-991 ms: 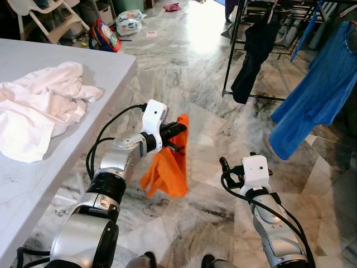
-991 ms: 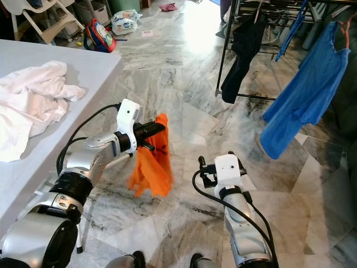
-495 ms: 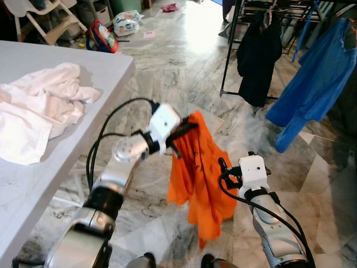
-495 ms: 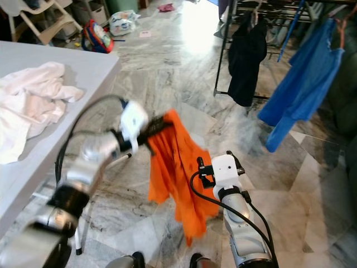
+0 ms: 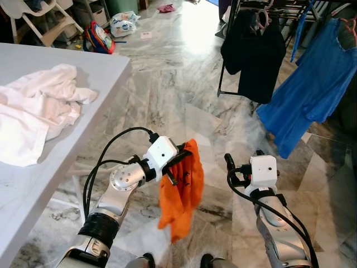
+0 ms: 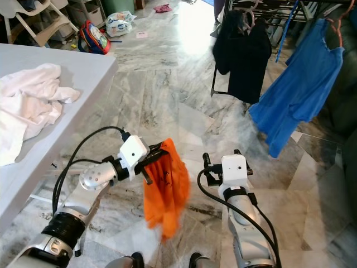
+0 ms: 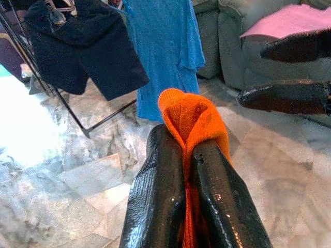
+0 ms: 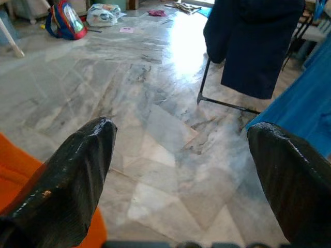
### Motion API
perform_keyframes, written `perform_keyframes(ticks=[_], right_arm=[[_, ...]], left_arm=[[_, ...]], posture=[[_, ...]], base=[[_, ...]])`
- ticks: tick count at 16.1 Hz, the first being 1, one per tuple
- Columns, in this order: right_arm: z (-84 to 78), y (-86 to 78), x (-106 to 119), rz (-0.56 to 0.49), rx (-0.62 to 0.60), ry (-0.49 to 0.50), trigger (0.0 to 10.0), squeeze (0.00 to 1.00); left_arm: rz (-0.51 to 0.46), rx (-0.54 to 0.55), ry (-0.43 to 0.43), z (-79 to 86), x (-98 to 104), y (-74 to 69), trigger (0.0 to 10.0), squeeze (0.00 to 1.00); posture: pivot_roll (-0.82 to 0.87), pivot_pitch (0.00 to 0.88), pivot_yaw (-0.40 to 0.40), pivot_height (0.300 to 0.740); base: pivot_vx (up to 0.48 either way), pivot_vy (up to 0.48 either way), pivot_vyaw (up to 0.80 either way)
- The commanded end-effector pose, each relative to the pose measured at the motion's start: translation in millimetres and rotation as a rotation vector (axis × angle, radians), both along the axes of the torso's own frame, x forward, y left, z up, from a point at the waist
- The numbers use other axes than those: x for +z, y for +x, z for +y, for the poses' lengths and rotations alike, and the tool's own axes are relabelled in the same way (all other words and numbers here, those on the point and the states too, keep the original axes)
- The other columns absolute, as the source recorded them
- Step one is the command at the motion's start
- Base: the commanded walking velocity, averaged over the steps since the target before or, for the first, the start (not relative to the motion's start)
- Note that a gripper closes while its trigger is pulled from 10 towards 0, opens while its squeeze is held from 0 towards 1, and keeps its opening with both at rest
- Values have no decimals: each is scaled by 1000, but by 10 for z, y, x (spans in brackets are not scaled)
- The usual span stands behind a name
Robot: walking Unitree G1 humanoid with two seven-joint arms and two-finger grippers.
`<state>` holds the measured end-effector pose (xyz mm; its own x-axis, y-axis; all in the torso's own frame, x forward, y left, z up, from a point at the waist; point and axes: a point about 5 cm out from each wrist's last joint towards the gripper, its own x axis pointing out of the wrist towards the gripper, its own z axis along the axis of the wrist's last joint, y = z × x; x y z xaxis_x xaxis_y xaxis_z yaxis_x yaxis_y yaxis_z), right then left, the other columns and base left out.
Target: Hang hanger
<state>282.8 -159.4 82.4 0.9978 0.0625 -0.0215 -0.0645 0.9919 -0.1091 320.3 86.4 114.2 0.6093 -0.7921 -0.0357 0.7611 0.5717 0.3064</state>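
Observation:
My left gripper [image 5: 179, 158] is shut on an orange garment [image 5: 179, 192] that hangs limp from its fingers above the marble floor; in the left wrist view the orange cloth [image 7: 194, 119] bulges out between the two closed black fingers [image 7: 155, 191]. No hanger can be made out in the cloth. My right gripper [image 5: 241, 165] is open and holds nothing, just right of the orange garment. Ahead stands a black clothes rack [image 5: 262, 11] carrying a dark garment [image 5: 257, 53] on a pink hanger and a blue dress [image 5: 312, 92].
A grey table [image 5: 67, 111] with a crumpled white cloth [image 5: 39, 109] runs along my left. At the far left are a colourful bag [image 5: 100, 38], a plastic bag [image 5: 124, 23] and a white chair [image 5: 33, 14]. A grey sofa with a pink cushion [image 7: 289, 20] stands beyond the rack.
The view has hardly moved. The orange garment swung out to the right half a second ago and now hangs lower and bunched under my left gripper.

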Motion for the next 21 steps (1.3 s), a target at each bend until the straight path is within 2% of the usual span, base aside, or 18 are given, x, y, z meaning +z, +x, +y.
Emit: perform_keyframes(ticks=[1, 8, 10, 16, 21], right_arm=[[-42, -43, -38, 21, -27, 11, 10000, 0], [-95, -60, -7, 14, -54, 12, 10000, 0], [-118, -65, -6, 10, -62, 3, 10000, 0], [-108, -45, -5, 9, -60, -9, 10000, 0], [-170, 24, 44, -3, -95, -14, 10000, 0]], left_arm=[[-24, -10, -23, -20, 47, -13, 10000, 0], [3, -9, -53, -88, 38, 21, 10000, 0], [11, -8, -56, -103, 21, 21, 10000, 0], [29, -17, -63, -172, -28, 11, 10000, 0], [40, -16, -74, -236, -38, 42, 10000, 0]], posture=[[-20, 182, 36, 740], [-47, 156, 37, 740], [-53, 139, 37, 740], [-63, 88, 31, 740], [-77, 69, 33, 740]], base=[[0, 0, -800], [188, 0, -798], [298, 0, 0], [308, 264, 0], [325, 282, 0]])
